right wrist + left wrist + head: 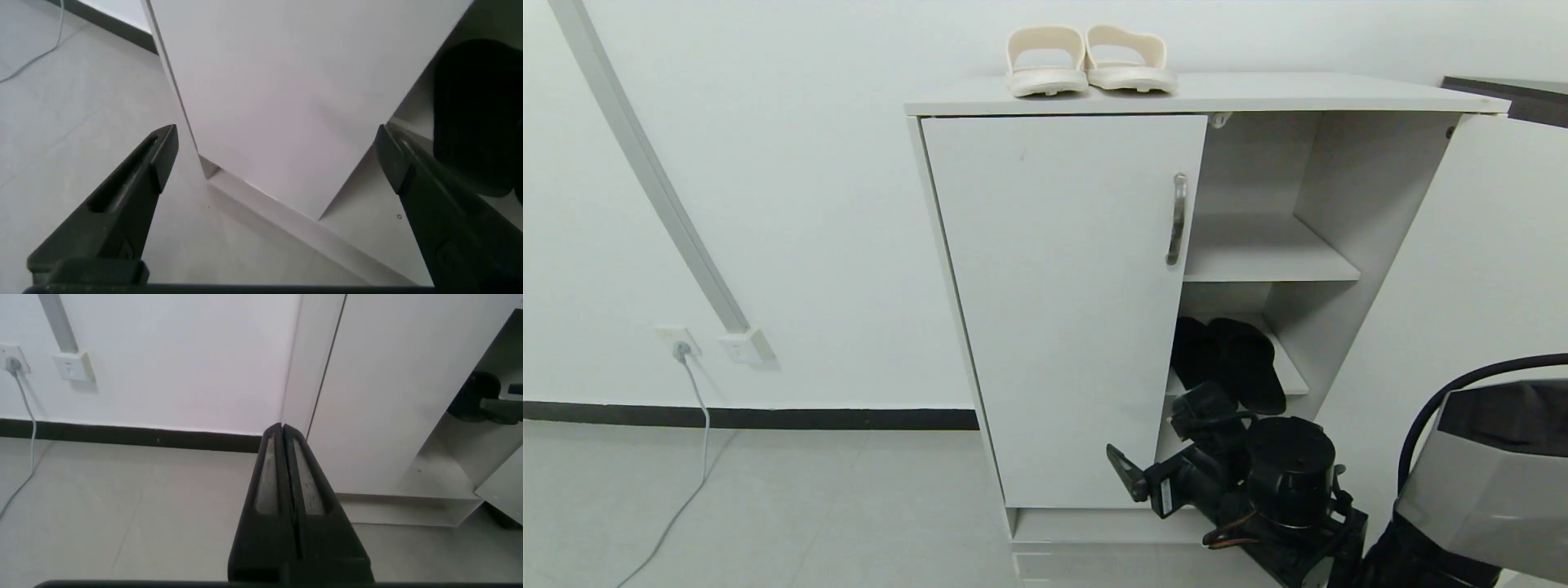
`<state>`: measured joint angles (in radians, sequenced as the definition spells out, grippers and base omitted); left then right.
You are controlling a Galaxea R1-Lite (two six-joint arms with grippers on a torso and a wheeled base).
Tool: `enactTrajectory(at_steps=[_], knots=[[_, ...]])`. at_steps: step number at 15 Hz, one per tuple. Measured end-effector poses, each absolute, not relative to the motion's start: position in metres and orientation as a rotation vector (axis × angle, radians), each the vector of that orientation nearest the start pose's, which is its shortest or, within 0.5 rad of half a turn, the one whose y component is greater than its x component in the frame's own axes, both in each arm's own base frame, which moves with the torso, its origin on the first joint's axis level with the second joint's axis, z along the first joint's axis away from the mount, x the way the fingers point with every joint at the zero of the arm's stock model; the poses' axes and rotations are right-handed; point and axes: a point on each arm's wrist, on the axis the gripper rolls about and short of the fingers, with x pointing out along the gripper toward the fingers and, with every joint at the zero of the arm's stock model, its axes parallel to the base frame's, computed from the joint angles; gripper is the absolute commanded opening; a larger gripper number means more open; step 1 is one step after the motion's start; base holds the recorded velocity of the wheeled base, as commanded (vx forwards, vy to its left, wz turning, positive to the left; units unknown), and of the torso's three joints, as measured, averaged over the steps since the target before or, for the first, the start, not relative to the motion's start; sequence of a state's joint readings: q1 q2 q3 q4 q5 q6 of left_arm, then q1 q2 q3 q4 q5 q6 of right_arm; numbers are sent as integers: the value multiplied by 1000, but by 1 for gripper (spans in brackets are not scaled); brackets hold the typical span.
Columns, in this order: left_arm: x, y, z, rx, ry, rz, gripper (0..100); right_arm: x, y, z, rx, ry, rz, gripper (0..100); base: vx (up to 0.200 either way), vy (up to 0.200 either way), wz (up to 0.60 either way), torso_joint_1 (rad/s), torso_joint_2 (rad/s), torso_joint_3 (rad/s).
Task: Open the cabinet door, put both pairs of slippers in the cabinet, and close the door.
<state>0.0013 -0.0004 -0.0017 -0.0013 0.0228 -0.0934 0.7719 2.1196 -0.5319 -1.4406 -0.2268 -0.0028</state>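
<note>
Risk of striking the handle (1177,219)
Right gripper (275,137), wide open and empty, is just before the black slippers (1241,359); beige slippers (1090,61) lie far above it on the cabinet (1339,94), so rising may catch the handle.

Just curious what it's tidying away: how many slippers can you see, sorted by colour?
Cream slippers, on top of the cabinet: 2
Black slippers, inside it: 2
Total: 4 slippers
</note>
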Motion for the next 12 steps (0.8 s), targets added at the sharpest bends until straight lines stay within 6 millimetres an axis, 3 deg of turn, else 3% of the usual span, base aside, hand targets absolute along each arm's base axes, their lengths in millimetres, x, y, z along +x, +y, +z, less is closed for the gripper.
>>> enactTrajectory(at_steps=[2, 5, 12], knots=[[-23, 0, 76, -93, -4, 24, 0, 240, 227, 64, -76, 126, 550, 100, 0, 0, 0, 4, -101, -109], [-23, 0, 76, -93, -2, 23, 0, 239, 227, 61, -89, 130, 554, 100, 0, 0, 0, 18, -217, -338], [-23, 1, 76, -93, -4, 23, 0, 240, 227, 57, -102, 136, 549, 100, 0, 0, 0, 83, -498, -353]])
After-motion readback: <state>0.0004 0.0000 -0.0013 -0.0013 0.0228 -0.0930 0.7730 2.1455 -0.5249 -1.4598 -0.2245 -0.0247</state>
